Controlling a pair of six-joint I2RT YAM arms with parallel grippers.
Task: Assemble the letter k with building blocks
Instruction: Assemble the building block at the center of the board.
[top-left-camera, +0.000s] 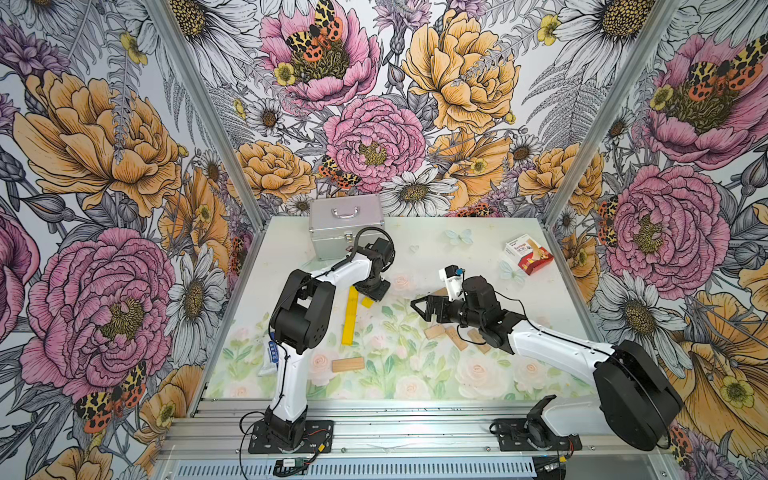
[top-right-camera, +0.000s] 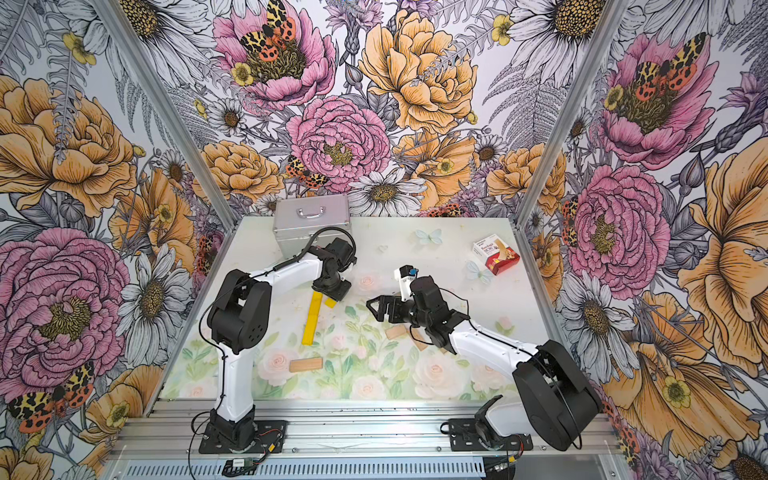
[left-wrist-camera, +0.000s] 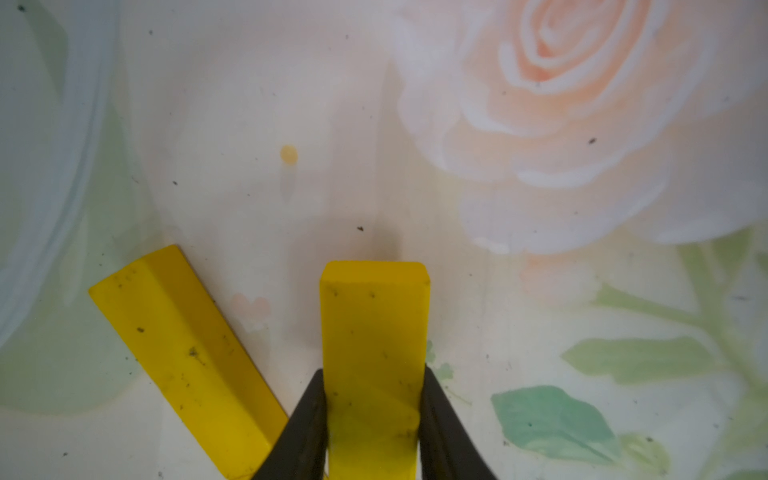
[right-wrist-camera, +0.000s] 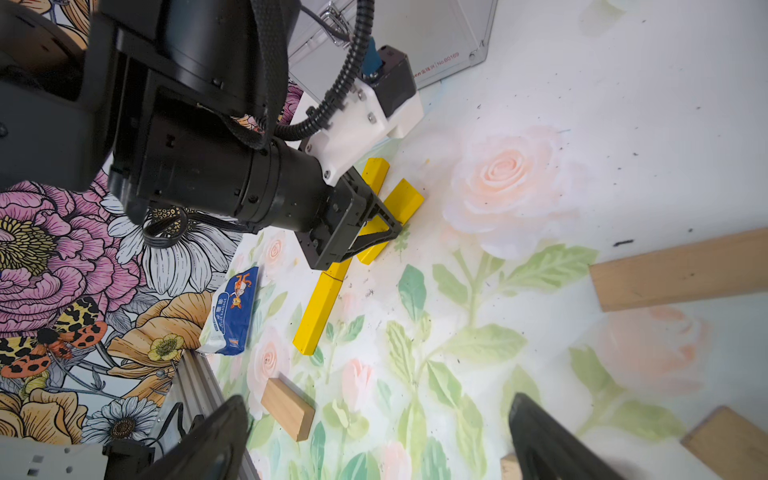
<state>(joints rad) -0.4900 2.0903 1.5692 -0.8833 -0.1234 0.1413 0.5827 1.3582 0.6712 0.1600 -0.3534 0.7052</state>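
Observation:
A long yellow stem of building blocks (top-left-camera: 350, 316) (top-right-camera: 311, 318) laid end to end lies on the flowered mat in both top views. My left gripper (top-left-camera: 376, 291) (left-wrist-camera: 373, 372) is down at the stem's far end, shut on a short yellow block (left-wrist-camera: 374, 353) (right-wrist-camera: 399, 208) that slants away from the stem (right-wrist-camera: 320, 307). This and the stem are the only parts of the letter k that show. My right gripper (top-left-camera: 419, 307) (right-wrist-camera: 374, 432) hovers open to the right, holding nothing. Pale wood blocks (top-left-camera: 348, 364) (top-left-camera: 434, 331) (right-wrist-camera: 289, 409) lie loose in front.
A silver case (top-left-camera: 345, 226) stands at the back left. At the back right lies a red-and-white carton (top-left-camera: 528, 253). A blue-white sachet (right-wrist-camera: 230, 320) rests by the left arm's base. More wood blocks (top-left-camera: 456, 337) (right-wrist-camera: 681, 270) lie under the right arm.

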